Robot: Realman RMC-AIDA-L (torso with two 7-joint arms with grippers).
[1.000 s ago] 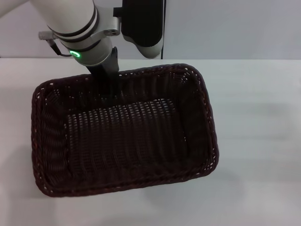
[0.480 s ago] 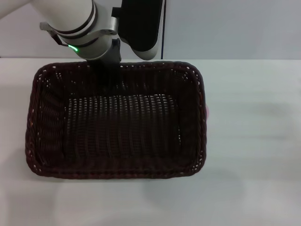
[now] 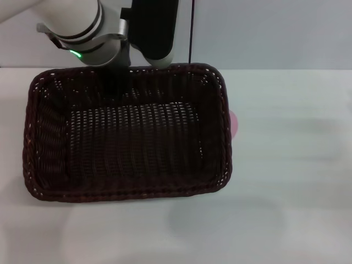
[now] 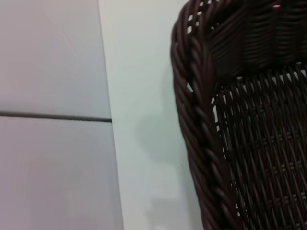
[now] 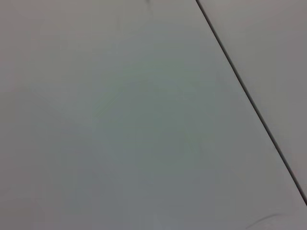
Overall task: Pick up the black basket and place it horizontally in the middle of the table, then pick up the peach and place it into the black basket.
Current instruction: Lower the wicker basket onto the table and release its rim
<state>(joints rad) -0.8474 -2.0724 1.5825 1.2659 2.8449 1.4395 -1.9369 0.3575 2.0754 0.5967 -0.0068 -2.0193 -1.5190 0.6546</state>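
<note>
The table (image 3: 297,181) is a plain white top, running back to a pale grey wall with one dark vertical seam. The right wrist view shows only bare pale surface crossed by a thin dark line.

The basket (image 3: 126,137) fills the left and middle of the head view, its long axis running left to right, nearly parallel to the table's far edge, open side up. Whether it rests on the table or hangs just above cannot be told. The left wrist view shows its braided rim (image 4: 196,129) close up, with white table beside it.

A sliver of the peach (image 3: 234,123) shows pink just past the basket's right short side, mostly hidden by the rim.

The left gripper (image 3: 118,82) is at the basket's far long wall, near its middle; its fingers are lost against the dark weave, so I cannot tell whether it pinches the rim. The right gripper is not seen.
</note>
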